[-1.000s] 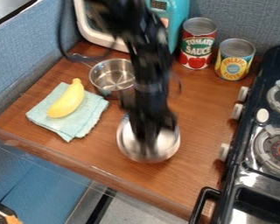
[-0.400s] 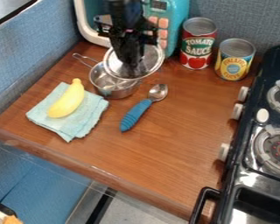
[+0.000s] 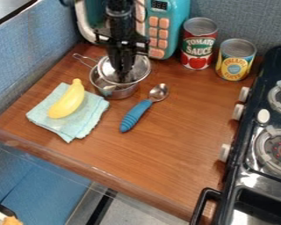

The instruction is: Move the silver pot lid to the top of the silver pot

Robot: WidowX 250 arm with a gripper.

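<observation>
Nearest on the counter (image 3: 166, 154), we see the blue-handled spoon (image 3: 134, 116). Past it, the silver pot (image 3: 115, 93) is upright. Our gripper (image 3: 124, 74) hangs over it, jaws closed in on the middle of the silver lid (image 3: 140, 67), clamped there. Lid's over the pot, tilted, off to the far right; can't tell if rims touch. Behind: teal toy microwave (image 3: 181, 22).

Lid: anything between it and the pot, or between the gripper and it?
Nothing visible in either gap. The gripper is right at the lid, which sits over the pot, off-centre in this view. The spoon lies beside the pot, out of the way. Can't tell if lid touches rim.
</observation>
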